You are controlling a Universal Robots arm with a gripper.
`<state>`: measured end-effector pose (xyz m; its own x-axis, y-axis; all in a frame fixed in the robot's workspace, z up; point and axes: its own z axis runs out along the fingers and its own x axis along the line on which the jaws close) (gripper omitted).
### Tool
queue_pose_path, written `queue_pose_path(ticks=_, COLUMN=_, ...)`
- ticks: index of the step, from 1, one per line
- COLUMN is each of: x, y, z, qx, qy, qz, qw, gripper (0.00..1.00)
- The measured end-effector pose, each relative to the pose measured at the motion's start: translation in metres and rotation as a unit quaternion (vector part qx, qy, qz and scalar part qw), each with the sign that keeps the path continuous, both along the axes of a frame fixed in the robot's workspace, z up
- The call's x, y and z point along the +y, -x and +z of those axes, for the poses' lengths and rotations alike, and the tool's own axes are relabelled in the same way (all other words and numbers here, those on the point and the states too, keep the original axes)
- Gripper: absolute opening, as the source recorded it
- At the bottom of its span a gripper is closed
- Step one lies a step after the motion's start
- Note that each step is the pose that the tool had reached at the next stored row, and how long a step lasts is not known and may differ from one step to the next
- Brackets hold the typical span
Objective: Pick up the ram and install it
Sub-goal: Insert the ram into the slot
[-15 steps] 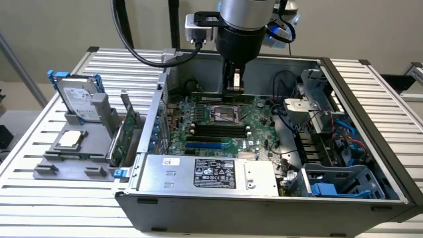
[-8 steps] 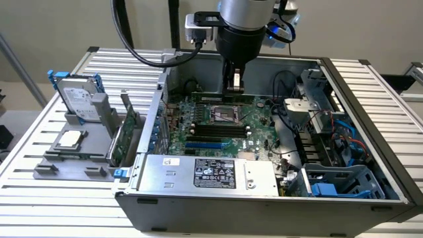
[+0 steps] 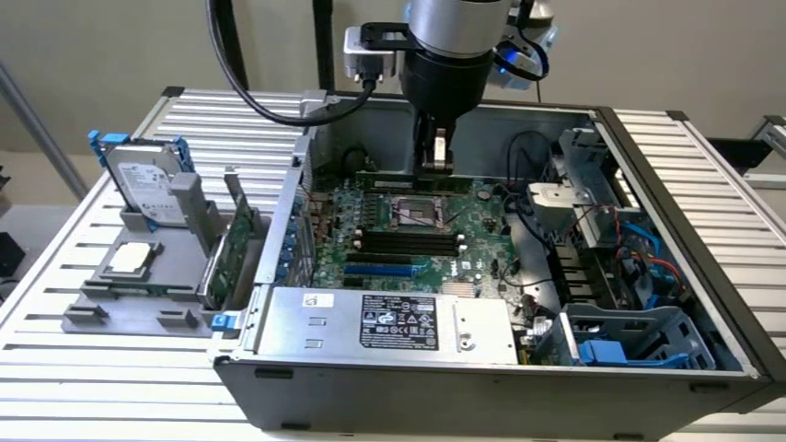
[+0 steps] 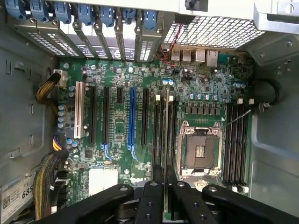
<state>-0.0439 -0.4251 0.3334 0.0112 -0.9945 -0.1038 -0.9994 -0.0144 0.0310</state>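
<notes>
My gripper (image 3: pixel 435 164) reaches down into the open computer case (image 3: pixel 283 198) and is shut on the ram (image 3: pixel 411 182), a thin green stick held level and lengthwise. In the wrist view the ram (image 4: pixel 164 135) shows edge-on between the black fingers (image 4: pixel 150 198) of the gripper (image 4: pixel 164 189). It lines up with the black memory slots (image 4: pixel 158 135) right beside the CPU socket (image 4: pixel 200 151), on the socket's near side in the exterior view. Whether it touches a slot I cannot tell.
Another bank of memory slots (image 3: pixel 406 242) lies on the far side of the CPU socket (image 3: pixel 418 214). The power supply (image 3: pixel 393 322) fills the case front. Cables (image 3: pixel 590 230) and a drive cage stand at the exterior view's right. A grey holder (image 3: pixel 92 313) outside holds a hard drive (image 3: pixel 145 184) and an expansion card (image 3: pixel 231 249).
</notes>
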Motion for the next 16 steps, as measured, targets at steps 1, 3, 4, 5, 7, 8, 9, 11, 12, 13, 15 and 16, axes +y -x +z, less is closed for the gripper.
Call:
queue_pose_path(ticks=1, x=0.0, y=0.0, z=-0.0018, qx=0.0001, qy=0.0, qz=0.0, qw=1.0, gripper=0.0)
queue_pose_path(ticks=3, x=0.0018, y=0.0, z=-0.0053, qx=0.0001, qy=0.0001, qz=0.0, qw=1.0, gripper=0.0)
queue_pose_path(ticks=4, x=0.004, y=0.0, z=-0.0072, qx=0.0001, qy=0.0, qz=0.0, qw=1.0, gripper=0.0)
queue_pose_path(ticks=5, x=0.0068, y=0.0, z=-0.0091, qx=0.0001, qy=0.0, qz=-0.001, qw=1.0, gripper=0.0)
queue_pose_path(ticks=7, x=0.0121, y=0.0, z=-0.0127, qx=0.0001, qy=0.0, qz=-0.001, qw=1.0, gripper=0.0)
queue_pose_path(ticks=8, x=0.0142, y=0.0, z=-0.0145, qx=0.0001, qy=0.0001, qz=-0.001, qw=1.0, gripper=0.0)
queue_pose_path(ticks=9, x=0.0161, y=0.0, z=-0.0163, qx=0.0001, qy=0.0003, qz=-0.001, qw=1.0, gripper=0.0)
queue_pose_path(ticks=11, x=0.0195, y=0.0, z=-0.02, qx=0.0001, qy=0.0009, qz=-0.002, qw=1.0, gripper=0.0)
queue_pose_path(ticks=12, x=0.0205, y=0.0, z=-0.0218, qx=0.0001, qy=0.0011, qz=-0.002, qw=1.0, gripper=0.0)
queue_pose_path(ticks=13, x=0.0211, y=0.0, z=-0.0236, qx=0.0, qy=0.0013, qz=-0.002, qw=1.0, gripper=0.0)
queue_pose_path(ticks=15, x=0.0219, y=0.0, z=-0.0267, qx=0.0001, qy=0.003, qz=-0.002, qw=1.0, gripper=0.0)
queue_pose_path(ticks=16, x=0.0221, y=-0.001, z=-0.0283, qx=0.0001, qy=0.0041, qz=-0.002, qw=1.0, gripper=0.0)
